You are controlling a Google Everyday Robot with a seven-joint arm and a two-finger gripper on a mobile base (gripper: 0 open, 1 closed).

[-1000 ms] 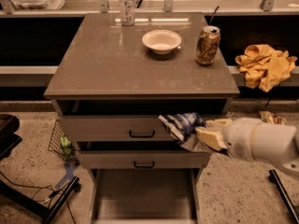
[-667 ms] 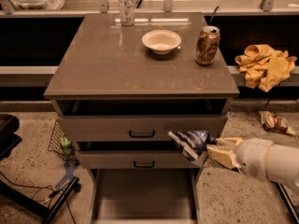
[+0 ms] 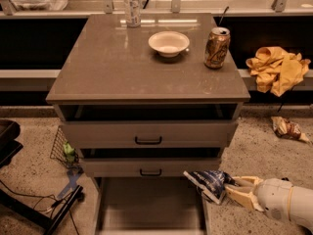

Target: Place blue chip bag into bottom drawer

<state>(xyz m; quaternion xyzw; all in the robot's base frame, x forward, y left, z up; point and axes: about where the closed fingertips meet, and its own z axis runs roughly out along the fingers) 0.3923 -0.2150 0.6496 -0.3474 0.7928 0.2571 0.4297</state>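
The blue chip bag is a wrinkly dark blue foil bag with white patches. My gripper comes in from the lower right on a white arm and is shut on the bag's right end. It holds the bag in the air just over the right wall of the bottom drawer. That drawer is pulled out at the foot of the cabinet and shows a plain flat grey-brown floor. The two drawers above it have black bar handles.
On the cabinet top stand a white bowl, a drink can and a clear bottle. A yellow cloth heap lies on the right ledge, a tan-brown wrapper on the floor. Black equipment and cables sit at lower left.
My gripper has moved down and slightly right with the blue chip bag, from beside the upper drawers to the level of the bottom drawer's right edge.
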